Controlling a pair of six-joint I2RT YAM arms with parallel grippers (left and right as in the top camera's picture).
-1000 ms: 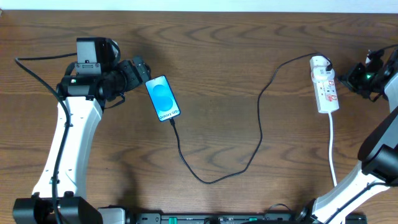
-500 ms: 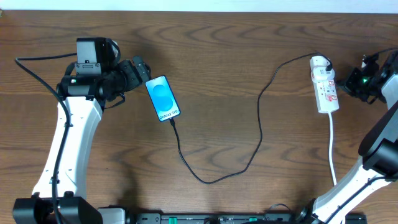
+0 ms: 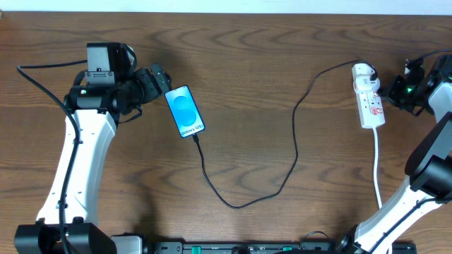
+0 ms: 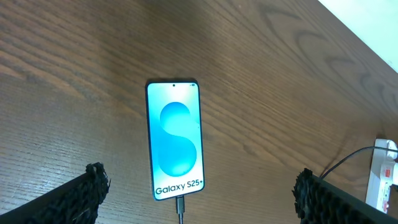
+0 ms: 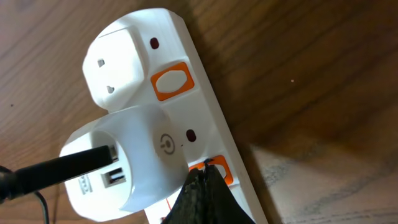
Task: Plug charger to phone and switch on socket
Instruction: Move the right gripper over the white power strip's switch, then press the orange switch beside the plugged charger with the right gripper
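Observation:
The phone (image 3: 185, 111) lies on the wooden table with its blue screen up; it also shows in the left wrist view (image 4: 175, 140). The black charger cable (image 3: 244, 203) is plugged into the phone's lower end (image 4: 180, 204) and runs to a white adapter (image 5: 121, 158) on the socket (image 3: 369, 95). My left gripper (image 3: 161, 77) is open, its fingers wide apart high above the table near the phone's upper end. My right gripper (image 5: 207, 180) is shut, and its tips touch an orange switch (image 5: 217, 171) on the socket (image 5: 205, 124).
The socket's white cord (image 3: 378, 169) runs toward the table's front edge. A second orange switch (image 5: 171, 81) sits beside an unused outlet. Bare wooden table (image 3: 282, 56) lies between the phone and the socket.
My right gripper has shifted slightly left, closer to the socket. The left arm, phone and cable have not moved.

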